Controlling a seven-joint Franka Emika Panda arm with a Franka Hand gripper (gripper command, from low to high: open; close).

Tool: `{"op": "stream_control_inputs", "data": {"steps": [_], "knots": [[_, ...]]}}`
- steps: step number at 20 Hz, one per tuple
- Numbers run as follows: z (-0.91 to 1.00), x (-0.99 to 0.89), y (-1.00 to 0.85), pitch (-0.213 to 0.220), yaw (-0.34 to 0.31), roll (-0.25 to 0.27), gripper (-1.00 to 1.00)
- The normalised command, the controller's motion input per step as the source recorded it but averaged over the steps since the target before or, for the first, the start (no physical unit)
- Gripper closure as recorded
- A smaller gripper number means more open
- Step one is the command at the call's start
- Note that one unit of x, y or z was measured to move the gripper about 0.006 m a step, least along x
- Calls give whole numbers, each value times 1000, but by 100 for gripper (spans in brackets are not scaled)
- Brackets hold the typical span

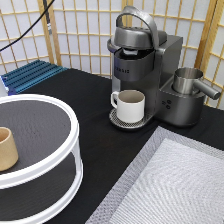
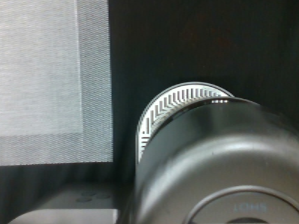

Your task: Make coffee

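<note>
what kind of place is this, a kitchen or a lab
Most likely a staged lab bench rather than a real kitchen: a coffee machine with a white mug on its tray sits on a black table, backed by paper folding screens. No gripper shows in the exterior view.
</note>
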Motion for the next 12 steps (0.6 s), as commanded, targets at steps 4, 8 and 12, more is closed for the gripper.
{"op": "stream_control_inputs", "data": {"steps": [4, 8, 12], "knots": [[-368, -116, -273, 4, -56, -11, -100], [-476, -157, -363, -3, -17, 0, -100], [-561, -11, -221, -28, 0, -4, -100]]}}
